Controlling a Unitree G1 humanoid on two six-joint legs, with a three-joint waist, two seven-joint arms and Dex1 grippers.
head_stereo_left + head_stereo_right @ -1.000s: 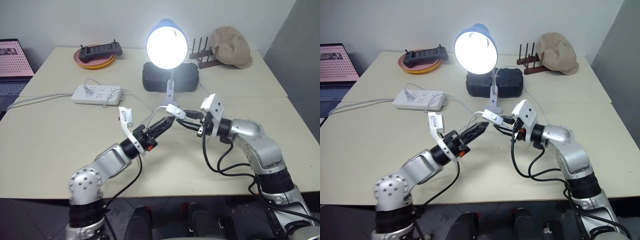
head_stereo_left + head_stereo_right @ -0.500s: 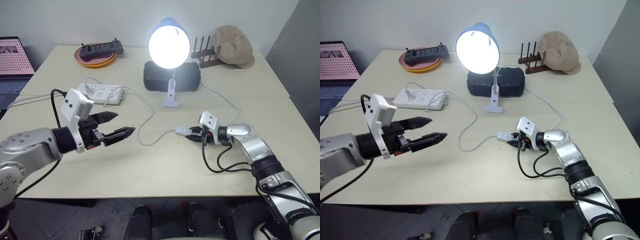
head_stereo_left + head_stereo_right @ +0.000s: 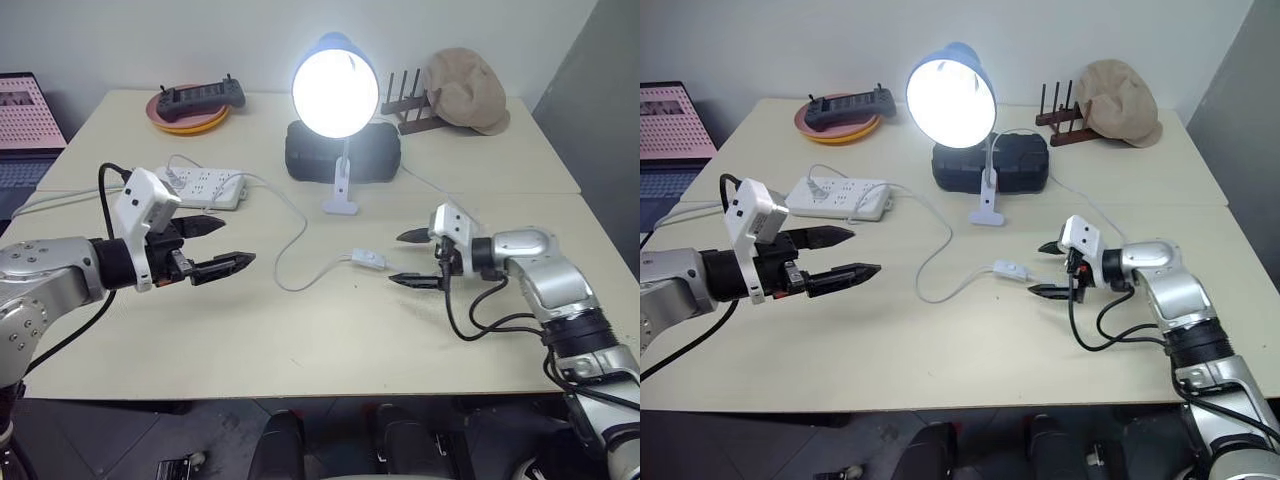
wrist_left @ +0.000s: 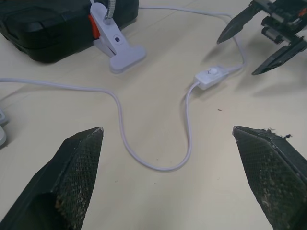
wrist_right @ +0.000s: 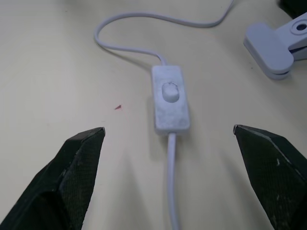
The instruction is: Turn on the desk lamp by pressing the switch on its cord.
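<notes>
Blue-shaded desk lamp (image 3: 334,85) glows at twelve o'clock, small white oblong switch (image 3: 369,260) lies free mid-worktop, both my pincers, left (image 3: 222,245) and right (image 3: 410,257), spread empty: pressing looks done, only pulling clear remains.

The desk lamp (image 3: 951,97) glows at the back of the counter (image 3: 940,340). In front of it the switch (image 3: 1009,270) lies flat on the cord (image 3: 940,262). Right of the switch, the right end effector (image 3: 1047,268) is spread wide; far left, the left end effector (image 3: 854,253) gapes too.
</notes>
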